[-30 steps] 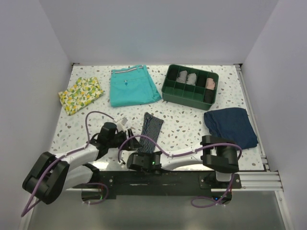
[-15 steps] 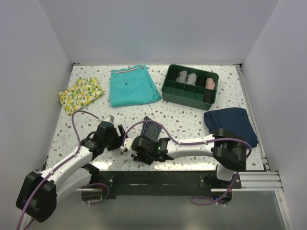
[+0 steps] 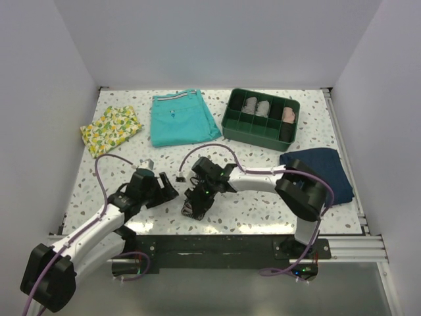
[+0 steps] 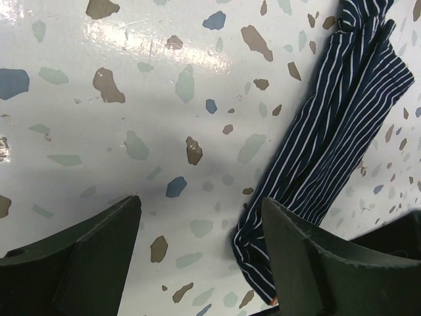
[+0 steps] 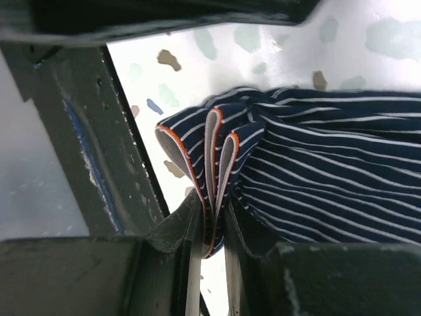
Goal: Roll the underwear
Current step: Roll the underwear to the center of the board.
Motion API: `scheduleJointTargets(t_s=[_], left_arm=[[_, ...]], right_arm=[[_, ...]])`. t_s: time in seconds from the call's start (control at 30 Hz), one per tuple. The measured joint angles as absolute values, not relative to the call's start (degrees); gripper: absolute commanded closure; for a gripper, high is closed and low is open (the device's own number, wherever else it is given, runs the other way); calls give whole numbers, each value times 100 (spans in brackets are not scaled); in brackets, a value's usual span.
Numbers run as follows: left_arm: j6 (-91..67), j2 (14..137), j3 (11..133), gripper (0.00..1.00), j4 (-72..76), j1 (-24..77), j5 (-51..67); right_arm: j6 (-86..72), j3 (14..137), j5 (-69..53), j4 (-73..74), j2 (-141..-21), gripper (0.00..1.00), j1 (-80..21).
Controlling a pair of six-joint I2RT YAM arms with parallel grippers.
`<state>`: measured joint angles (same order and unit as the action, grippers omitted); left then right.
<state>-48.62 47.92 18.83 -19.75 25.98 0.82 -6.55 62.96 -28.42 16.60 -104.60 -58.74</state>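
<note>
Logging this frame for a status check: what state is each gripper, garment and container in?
underwear, bunched into a strip, not rolled
right gripper, shut on underwear edge
left gripper, open, empty
teal shorts, folded flat
navy garment, folded
lemon-print cloth, lying flat
green tray, some compartments filled

We are counting four garments: underwear [image 4: 342, 131], teal shorts [image 3: 183, 118], lemon-print cloth [image 3: 112, 130], navy garment [image 3: 319, 170]; one green tray [image 3: 255, 138]; two arms: left arm [image 3: 92, 227], right arm [image 3: 253, 179].

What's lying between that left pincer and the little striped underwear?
Only bare speckled table. The left wrist view shows it best: the open left pincer sits close beside the underwear, with nothing else in the gap.
</note>
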Motion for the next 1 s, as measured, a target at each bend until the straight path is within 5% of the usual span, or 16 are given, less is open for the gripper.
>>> scheduleJointTargets(t_s=[0.3, 1.0], left_arm=[[-4845, 4534, 1577, 22, -1664, 2598, 318], [-4840, 3546, 443, 24, -73, 2598, 1549]], right_arm=[[-1122, 6361, -4423, 1358, -11118, 85, -5129], [-1903, 6490, -5231, 1055, -11778, 83, -4720]])
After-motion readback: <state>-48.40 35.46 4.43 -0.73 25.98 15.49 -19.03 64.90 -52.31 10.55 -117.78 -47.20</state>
